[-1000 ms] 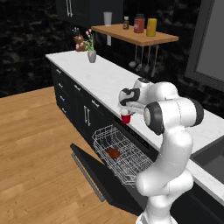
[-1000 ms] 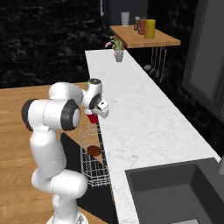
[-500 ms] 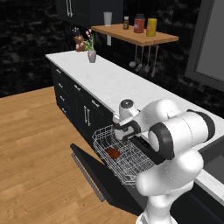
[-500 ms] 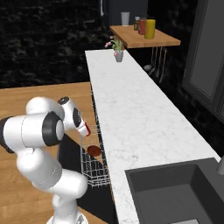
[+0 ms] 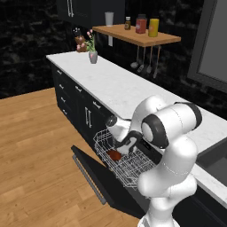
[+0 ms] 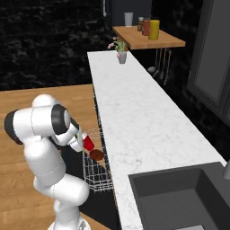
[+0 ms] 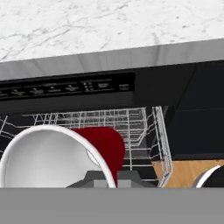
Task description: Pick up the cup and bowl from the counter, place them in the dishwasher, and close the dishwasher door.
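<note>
The gripper (image 6: 82, 143) is clasping the cup (image 6: 89, 143) by its rim (light, stiff plastic, probably slippery) over the rack (image 5: 126, 160).

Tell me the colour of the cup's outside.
Red, clearest on the cup in the right base view.

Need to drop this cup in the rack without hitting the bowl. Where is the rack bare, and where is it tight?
The bowl lies in the rack at the end where the gripper hangs with the cup: that end is crowded. The stretch from the bowl toward the robot's base is bare wire. The door lies open below.
</note>
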Robot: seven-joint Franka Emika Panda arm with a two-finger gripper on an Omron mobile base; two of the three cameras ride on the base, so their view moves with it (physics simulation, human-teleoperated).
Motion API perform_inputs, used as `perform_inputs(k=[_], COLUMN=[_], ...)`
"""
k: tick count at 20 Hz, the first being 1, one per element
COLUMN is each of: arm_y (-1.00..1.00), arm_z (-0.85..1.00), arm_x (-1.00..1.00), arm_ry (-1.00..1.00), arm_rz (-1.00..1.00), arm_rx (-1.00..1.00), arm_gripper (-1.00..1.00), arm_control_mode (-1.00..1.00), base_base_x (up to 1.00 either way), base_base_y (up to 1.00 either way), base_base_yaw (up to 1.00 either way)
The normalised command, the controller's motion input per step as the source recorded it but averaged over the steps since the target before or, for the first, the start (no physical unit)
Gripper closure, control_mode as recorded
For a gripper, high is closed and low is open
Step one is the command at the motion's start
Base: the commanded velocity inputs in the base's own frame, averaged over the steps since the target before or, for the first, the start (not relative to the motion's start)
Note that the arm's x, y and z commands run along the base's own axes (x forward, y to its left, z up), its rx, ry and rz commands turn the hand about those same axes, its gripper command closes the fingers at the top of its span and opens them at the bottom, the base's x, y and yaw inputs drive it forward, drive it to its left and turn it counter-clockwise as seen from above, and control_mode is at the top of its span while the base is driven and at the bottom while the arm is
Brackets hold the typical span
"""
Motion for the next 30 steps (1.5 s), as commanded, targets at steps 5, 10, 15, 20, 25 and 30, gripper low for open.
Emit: perform_inputs(k=[5,10,15,20,25,30], arm_y=[0.00,0.01,0.15,0.12,0.17,0.09], arm_z=[-0.47,-0.56,-0.78,-0.75,-0.67,-0.66], arm_x=[0.03,0.08,0.00,0.05,0.14,0.18], arm_ry=[-0.02,0.00,0.00,0.00,-0.01,-0.05], arm_rz=[-0.29,-0.19,-0.12,-0.07,-0.02,-0.02], arm_rx=[-0.10,-0.04,-0.03,0.00,0.00,0.00], arm_gripper=[1.00,1.00,1.00,1.00,1.00,1.00], arm_control_mode=[-1.00,-1.00,-1.00,-1.00,-1.00,-1.00], base_base_x=[0.00,0.00,0.00,0.00,0.00,0.00], base_base_y=[0.00,0.00,0.00,0.00,0.00,0.00], base_base_yaw=[0.00,0.00,0.00,0.00,0.00,0.00])
